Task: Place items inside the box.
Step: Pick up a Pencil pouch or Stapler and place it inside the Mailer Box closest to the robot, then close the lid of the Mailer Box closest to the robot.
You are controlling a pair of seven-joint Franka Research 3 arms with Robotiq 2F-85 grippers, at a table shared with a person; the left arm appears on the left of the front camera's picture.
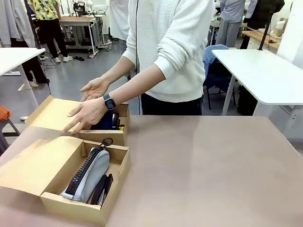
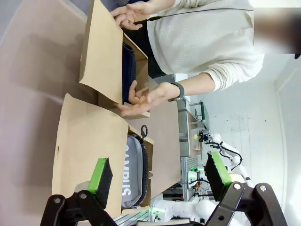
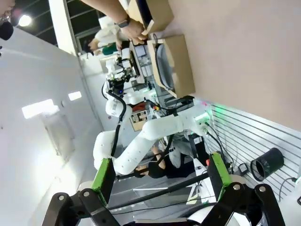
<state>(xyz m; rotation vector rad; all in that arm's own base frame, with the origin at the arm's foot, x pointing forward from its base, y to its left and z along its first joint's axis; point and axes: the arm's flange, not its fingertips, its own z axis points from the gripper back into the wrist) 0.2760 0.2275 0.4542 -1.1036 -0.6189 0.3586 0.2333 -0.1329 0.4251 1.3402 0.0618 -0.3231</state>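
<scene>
At the left of the table (image 1: 213, 165), the case (image 1: 92, 172) lies in the near box (image 1: 71, 209) and the pouch (image 1: 108, 122) in the far box (image 1: 102, 137) by a person's hand (image 1: 87, 113), so the left end effector (image 2: 159, 174) or right end effector (image 3: 161, 172), both spread and empty, could strike that hand by reaching in now

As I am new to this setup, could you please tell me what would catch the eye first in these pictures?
A person in a white sweater stands at the table's far side, the watch-wearing hand over an open cardboard box holding a dark navy pouch. Nearer the camera, at the table's left, a second open box holds a grey pencil case lying lengthwise.
</scene>
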